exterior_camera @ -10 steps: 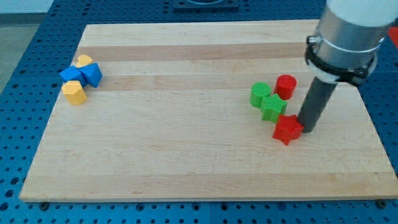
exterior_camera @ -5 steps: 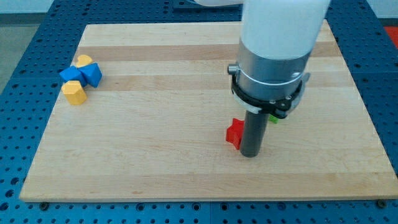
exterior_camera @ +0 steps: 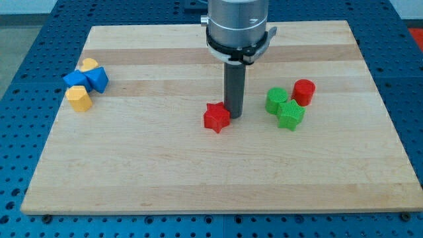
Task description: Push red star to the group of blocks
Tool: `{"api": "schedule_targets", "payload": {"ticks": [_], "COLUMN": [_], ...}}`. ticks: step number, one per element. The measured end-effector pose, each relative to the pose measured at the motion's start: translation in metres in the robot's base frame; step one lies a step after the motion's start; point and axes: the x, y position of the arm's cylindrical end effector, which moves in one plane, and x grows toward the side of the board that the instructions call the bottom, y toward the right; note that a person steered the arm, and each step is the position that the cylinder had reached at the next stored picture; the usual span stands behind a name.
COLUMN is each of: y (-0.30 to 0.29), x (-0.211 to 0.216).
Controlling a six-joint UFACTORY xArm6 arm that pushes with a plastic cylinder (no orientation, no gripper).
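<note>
The red star (exterior_camera: pixel 216 118) lies near the middle of the wooden board (exterior_camera: pixel 198 178). My tip (exterior_camera: pixel 234 116) stands right against the star's right side. A group of blocks sits at the view's left: two blue blocks (exterior_camera: pixel 96 79) (exterior_camera: pixel 74 79) and two yellow blocks (exterior_camera: pixel 79 98) (exterior_camera: pixel 89 65), touching one another. The star is far to the right of that group.
At the view's right stand a red cylinder (exterior_camera: pixel 304 91) and two green blocks (exterior_camera: pixel 277 99) (exterior_camera: pixel 291 115), close together, to the right of my tip. The arm's grey body (exterior_camera: pixel 238 26) hangs over the board's top middle. Blue perforated table surrounds the board.
The red star has moved left, from beside the green blocks to near the board's middle. My tip has followed it left and a little up, staying on its right side.
</note>
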Motion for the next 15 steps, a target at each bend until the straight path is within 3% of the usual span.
{"api": "schedule_targets", "payload": {"ticks": [1, 6, 13, 15], "y": [-0.001, -0.099, -0.203, -0.203], "x": [0.024, 0.026, -0.025, 0.017]}}
